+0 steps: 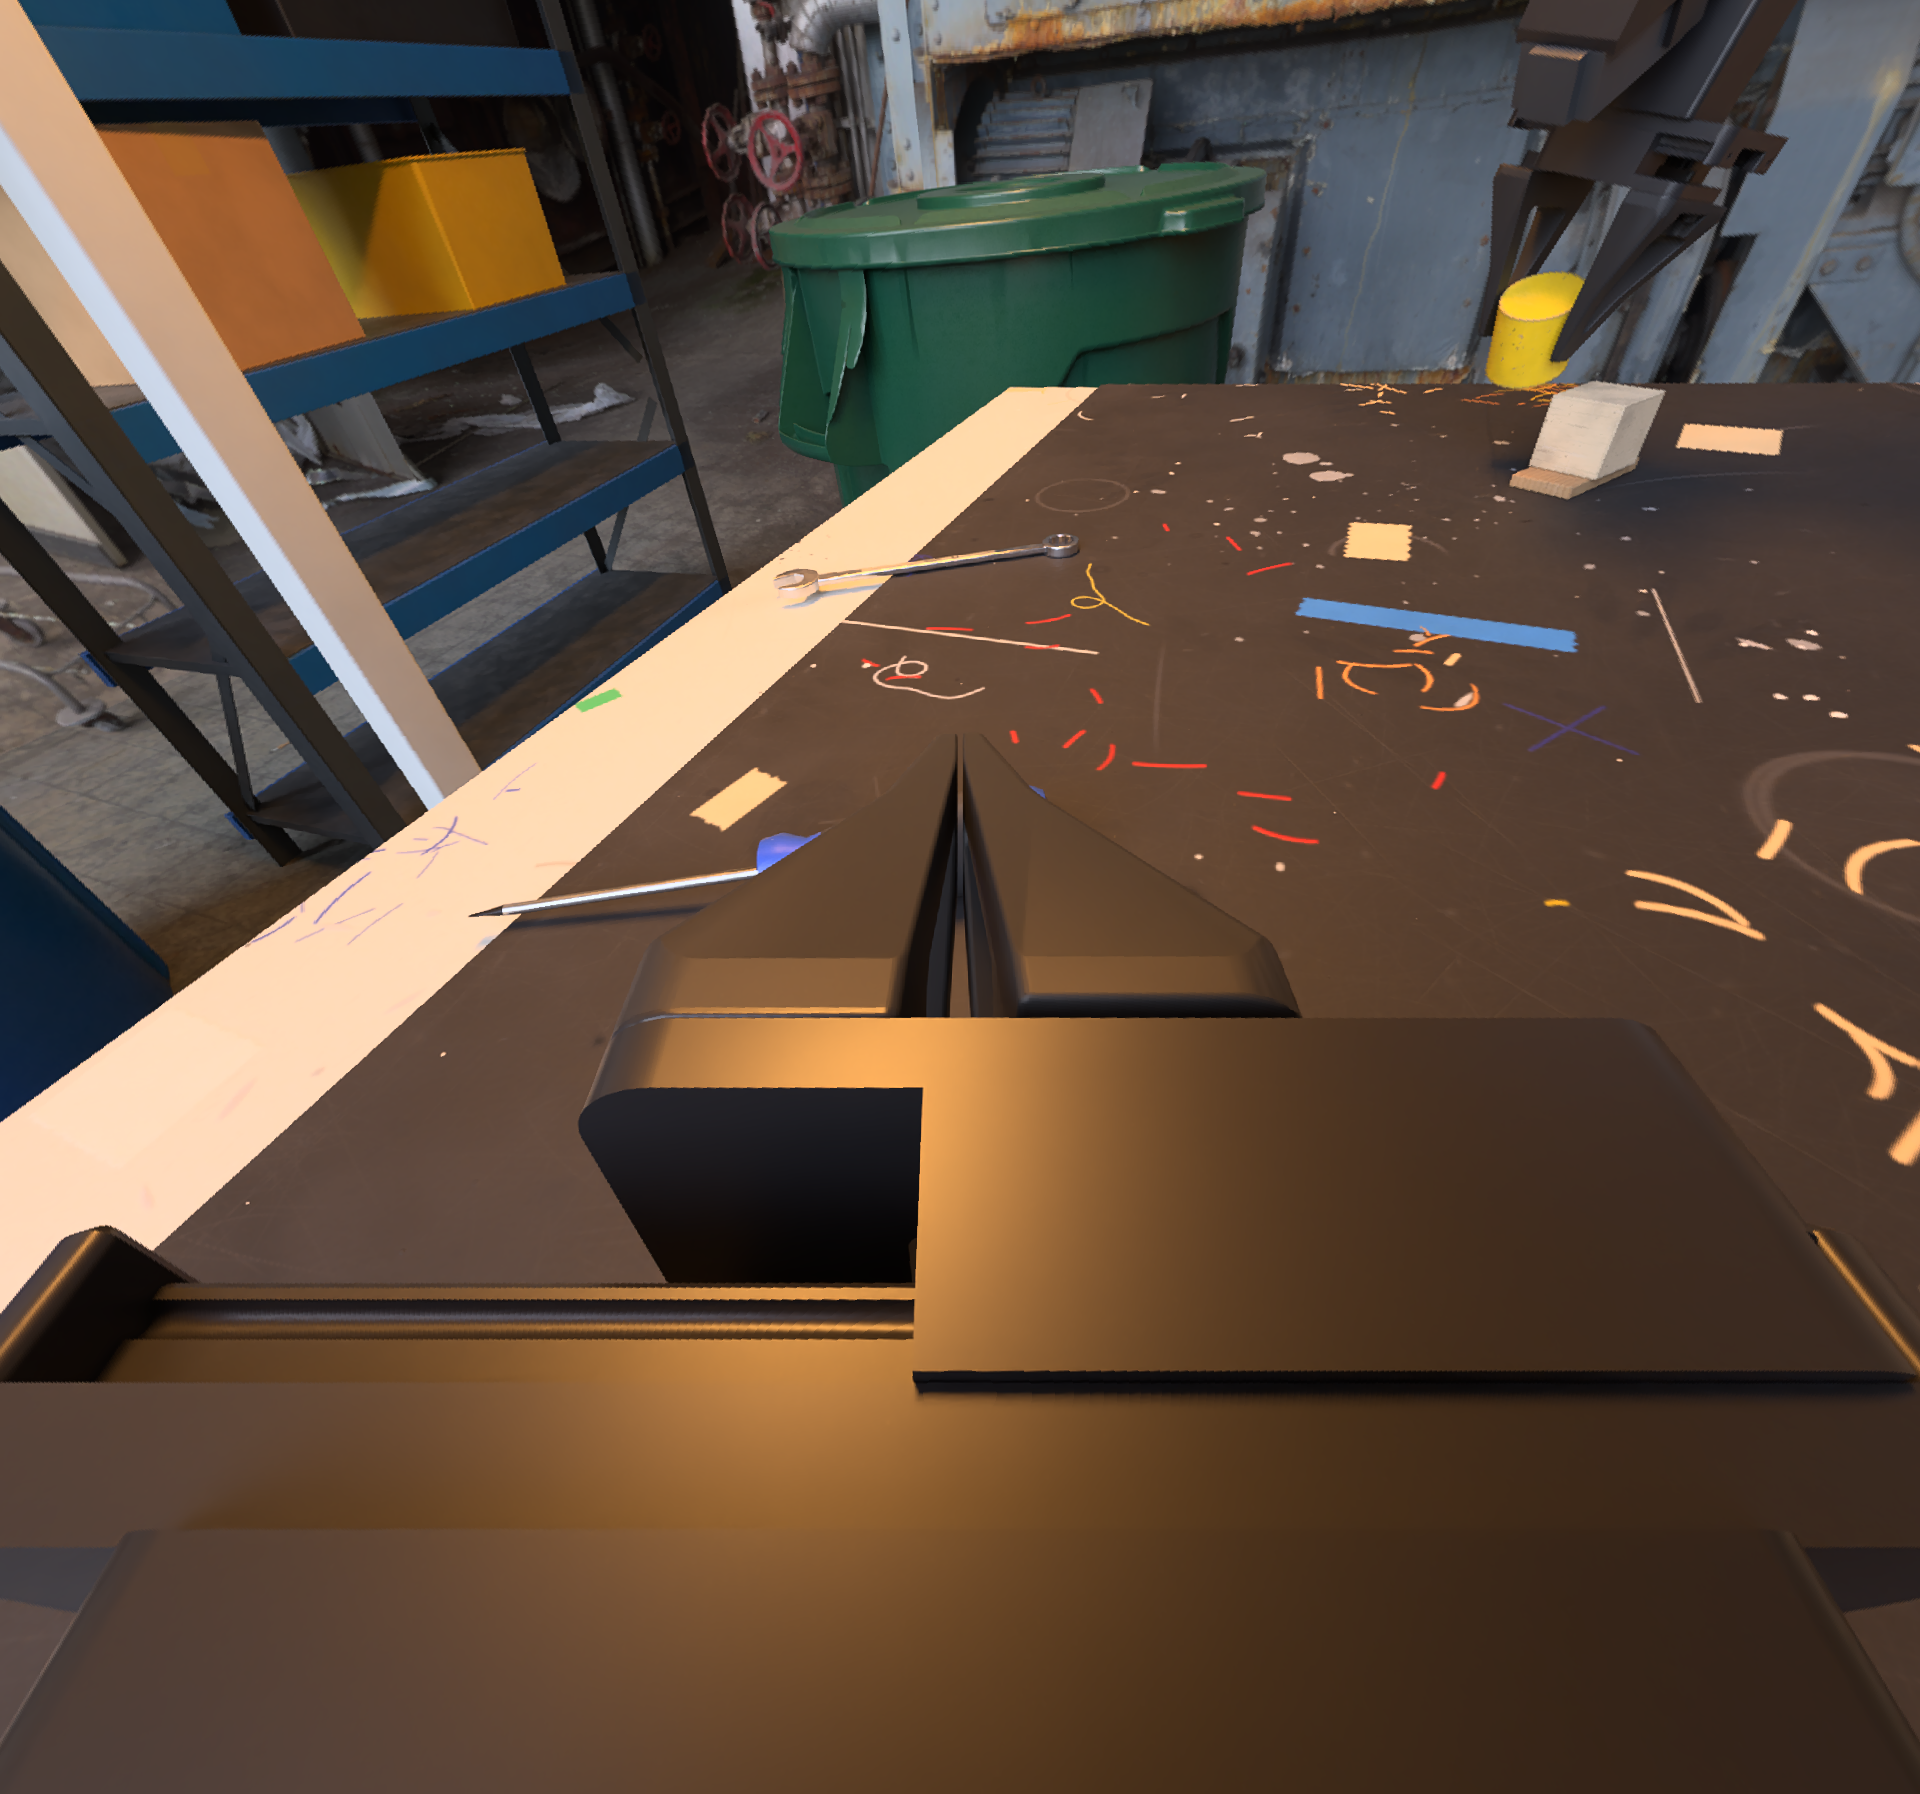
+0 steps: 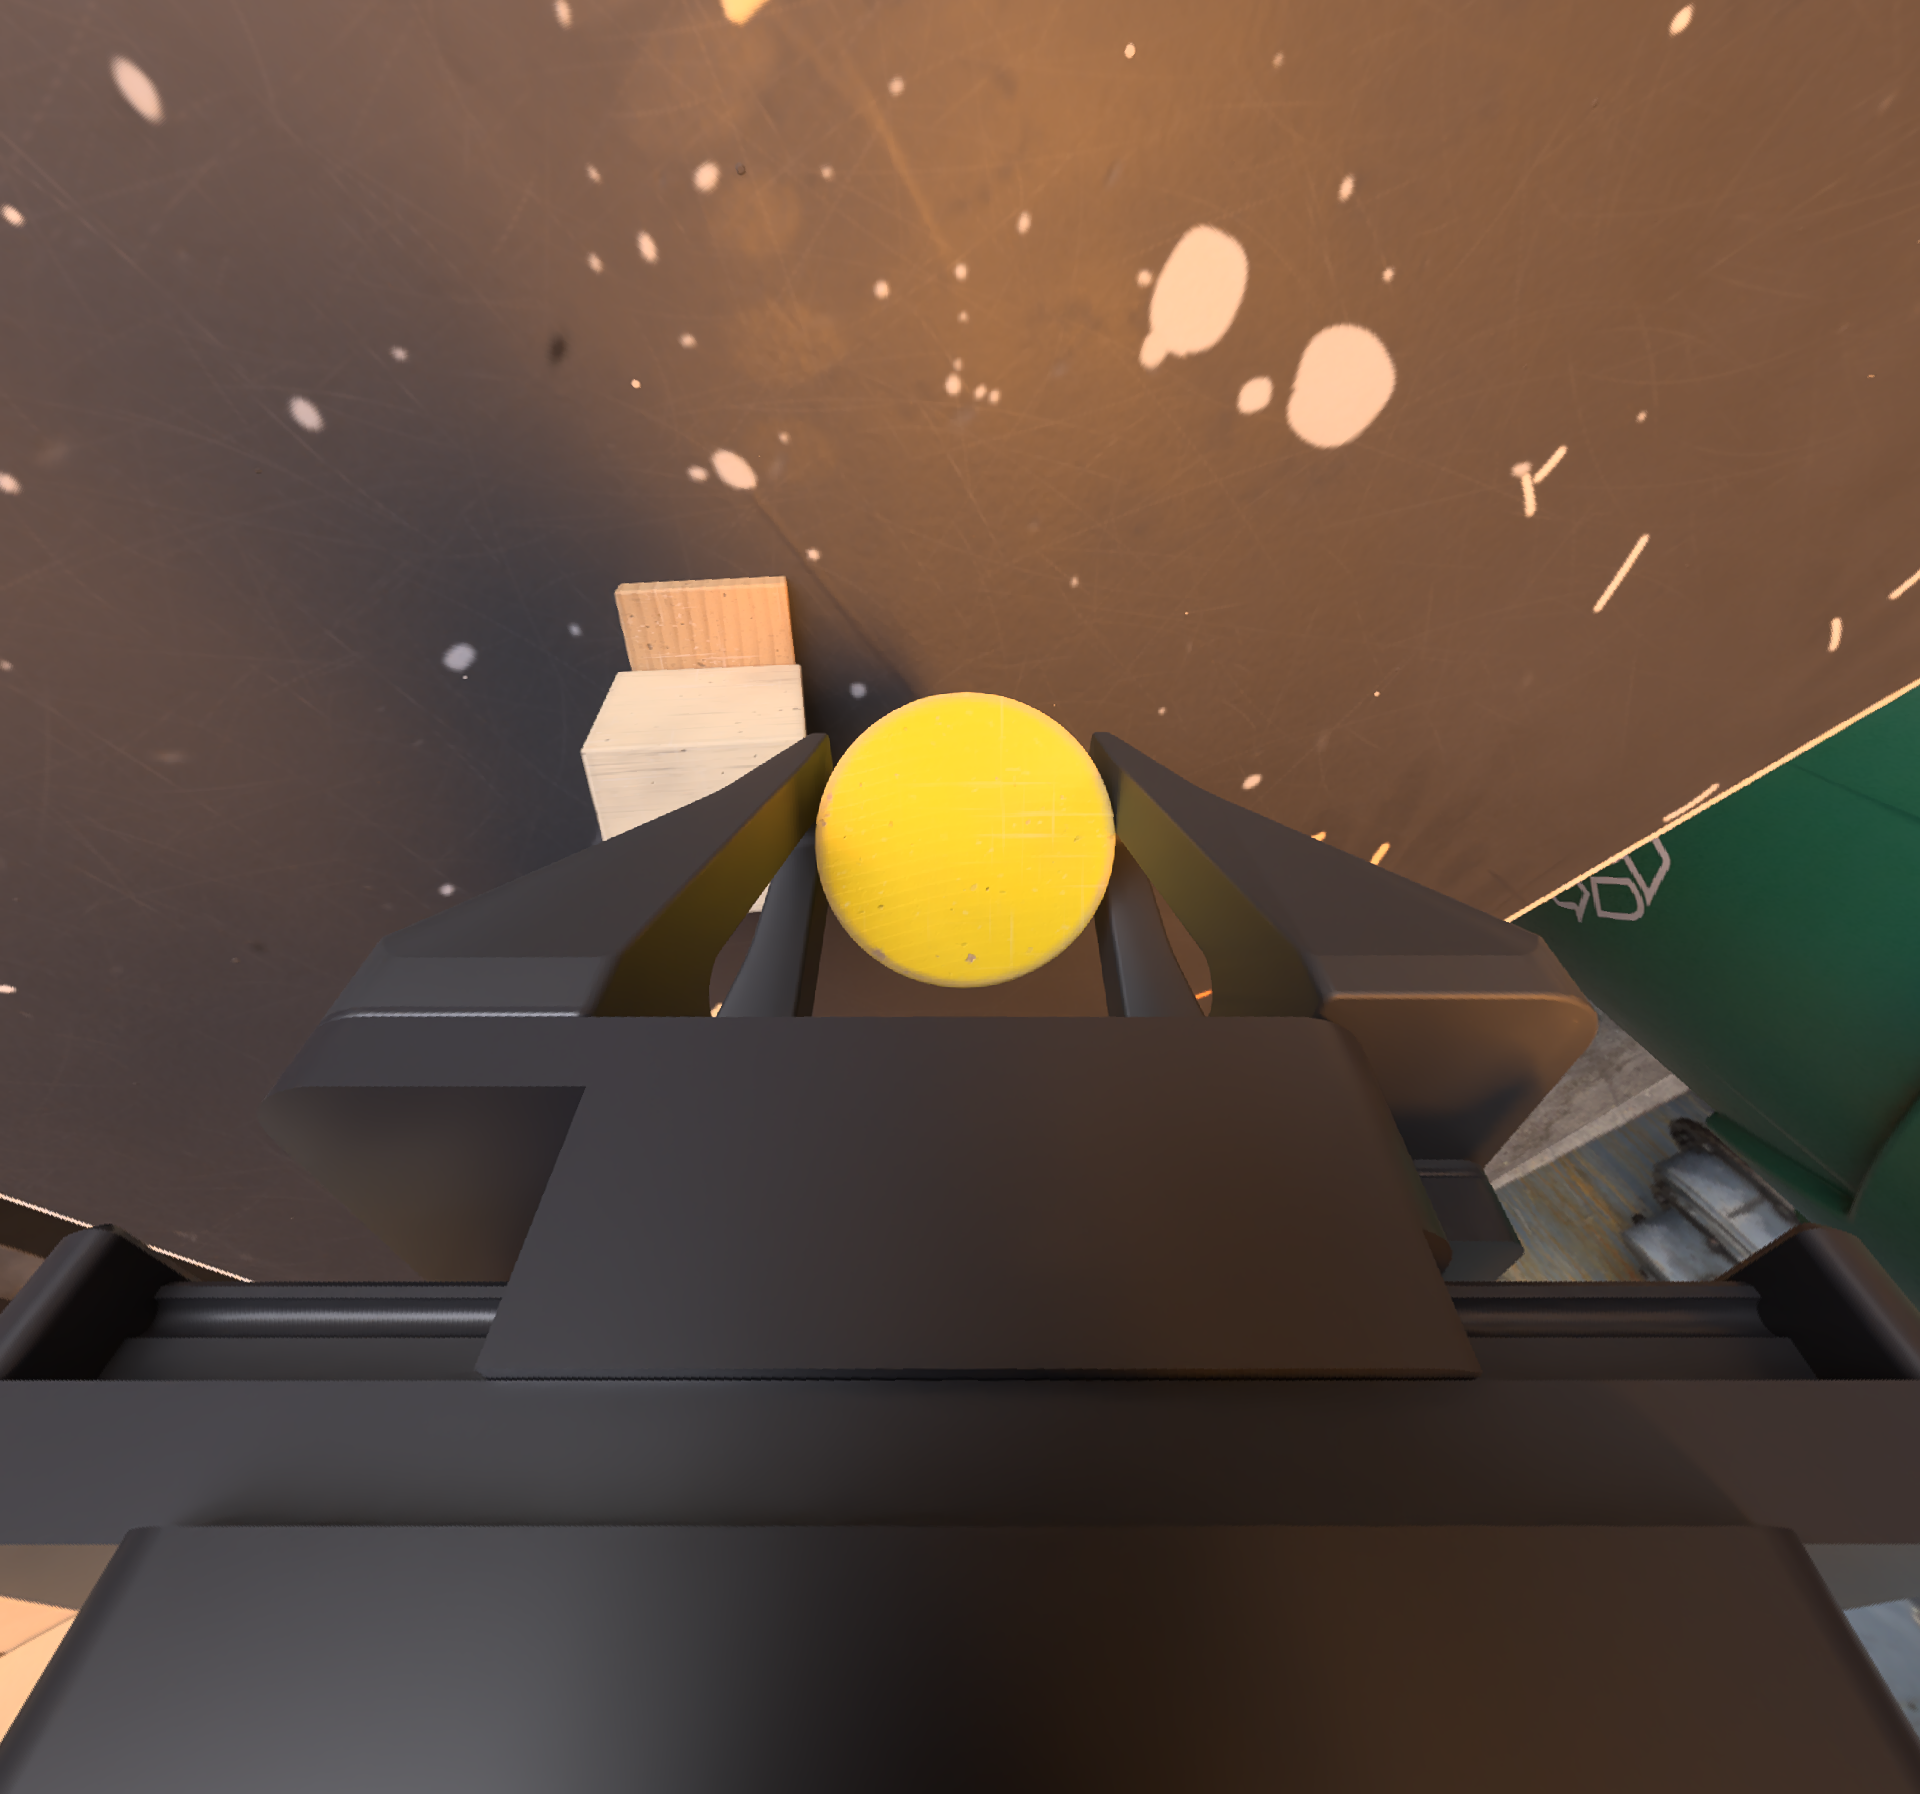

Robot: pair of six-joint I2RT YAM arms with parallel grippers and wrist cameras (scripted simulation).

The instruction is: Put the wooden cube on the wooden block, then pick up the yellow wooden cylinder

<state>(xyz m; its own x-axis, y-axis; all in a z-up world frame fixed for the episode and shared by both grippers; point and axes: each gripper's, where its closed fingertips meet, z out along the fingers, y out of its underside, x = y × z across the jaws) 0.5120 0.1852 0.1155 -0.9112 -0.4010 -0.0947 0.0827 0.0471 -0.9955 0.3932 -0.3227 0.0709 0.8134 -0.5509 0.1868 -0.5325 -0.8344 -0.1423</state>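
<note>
Block (image 2: 704,622) half hidden under cube (image 2: 694,747)

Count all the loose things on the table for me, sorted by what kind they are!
Wooden pieces: 3, the yellow wooden cylinder, wooden cube, wooden block.
Metal tools: 2, the wrench, blue-handled screwdriver.
Total: 5.

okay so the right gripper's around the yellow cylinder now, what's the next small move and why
Probably lift straight up a little. In the right wrist view the right gripper has its fingers pressed on both sides of the cylinder, and the cube already sits on the block. The left wrist view shows the cylinder near the table's far edge, with the stack close beside it, so a sideways move might bump the stack.
</note>
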